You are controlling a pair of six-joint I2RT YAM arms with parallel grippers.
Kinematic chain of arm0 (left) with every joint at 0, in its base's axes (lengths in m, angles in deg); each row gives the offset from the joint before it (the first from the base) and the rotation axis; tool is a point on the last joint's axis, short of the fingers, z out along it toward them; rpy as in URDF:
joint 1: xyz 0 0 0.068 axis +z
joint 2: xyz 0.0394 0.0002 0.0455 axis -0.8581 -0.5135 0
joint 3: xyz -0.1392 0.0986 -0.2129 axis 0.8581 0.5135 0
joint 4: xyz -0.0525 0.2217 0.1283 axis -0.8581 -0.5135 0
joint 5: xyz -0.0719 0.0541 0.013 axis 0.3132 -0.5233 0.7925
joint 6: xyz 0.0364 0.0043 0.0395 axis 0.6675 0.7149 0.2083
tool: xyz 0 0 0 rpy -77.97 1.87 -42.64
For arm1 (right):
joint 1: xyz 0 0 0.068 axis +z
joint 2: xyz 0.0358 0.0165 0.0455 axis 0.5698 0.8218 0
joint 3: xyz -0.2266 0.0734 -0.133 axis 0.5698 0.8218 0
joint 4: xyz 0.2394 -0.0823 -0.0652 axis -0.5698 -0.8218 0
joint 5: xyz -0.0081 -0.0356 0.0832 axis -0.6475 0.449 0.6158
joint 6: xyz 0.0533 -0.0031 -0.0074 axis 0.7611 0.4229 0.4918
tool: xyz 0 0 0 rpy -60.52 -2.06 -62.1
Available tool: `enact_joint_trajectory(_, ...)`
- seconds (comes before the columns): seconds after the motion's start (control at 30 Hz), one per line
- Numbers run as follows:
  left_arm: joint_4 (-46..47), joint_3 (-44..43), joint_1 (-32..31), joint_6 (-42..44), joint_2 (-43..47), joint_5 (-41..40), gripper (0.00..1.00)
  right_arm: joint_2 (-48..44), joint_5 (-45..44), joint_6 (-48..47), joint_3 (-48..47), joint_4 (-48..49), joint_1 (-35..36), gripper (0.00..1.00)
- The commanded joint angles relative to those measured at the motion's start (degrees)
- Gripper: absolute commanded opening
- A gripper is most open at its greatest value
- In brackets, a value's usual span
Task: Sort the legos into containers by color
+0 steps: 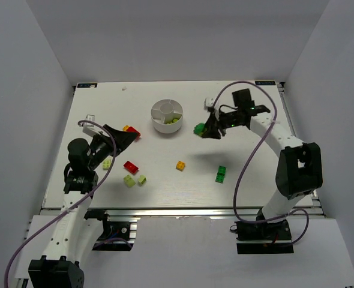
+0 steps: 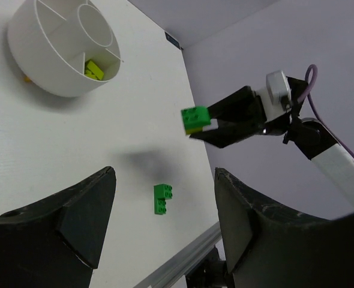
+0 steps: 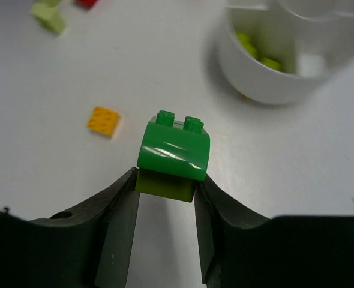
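The white round dish stands at the table's back middle, with lime bricks in one wedge. My right gripper hovers just right of the dish, shut on a green brick with a lime piece under it. My left gripper is open and empty, raised near a red and orange brick at the left. On the table lie a red brick, three lime bricks, an orange brick and a green brick. The green table brick also shows between my left fingers.
White walls enclose the table on three sides. The metal rail runs along the near edge. The right arm's purple cable loops over the table's right part.
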Motion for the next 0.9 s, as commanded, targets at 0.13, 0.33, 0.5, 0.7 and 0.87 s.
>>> enact_joint_trajectory(0.13, 1.29, 0.9, -2.5, 0.34, -1.1, 4.5, 0.76, -7.02, 0.54, -15.88, 4.22, -4.84, 13.79, 0.0)
enact_joint_trajectory(0.33, -2.21, 0.99, -7.59, 1.75, -2.6, 2.22, 0.76, -8.7, -3.77, -13.42, 3.78, -0.97, 21.88, 0.0)
enact_joint_trajectory(0.5, -1.43, 0.2, -14.53, 2.36, -5.14, -1.12, 0.77, -8.18, -4.75, -9.66, 3.61, 2.36, 25.33, 0.0)
enact_joint_trajectory(0.7, 2.6, 0.19, -19.73, 10.16, -2.62, -4.54, 0.85, -1.42, 8.34, -4.91, -6.76, -11.04, 25.15, 0.0)
enact_joint_trajectory(0.87, 2.79, 1.34, -20.26, 16.16, 2.49, -7.1, 0.9, 3.77, 18.26, -8.57, -14.91, -25.89, 24.98, 0.0)
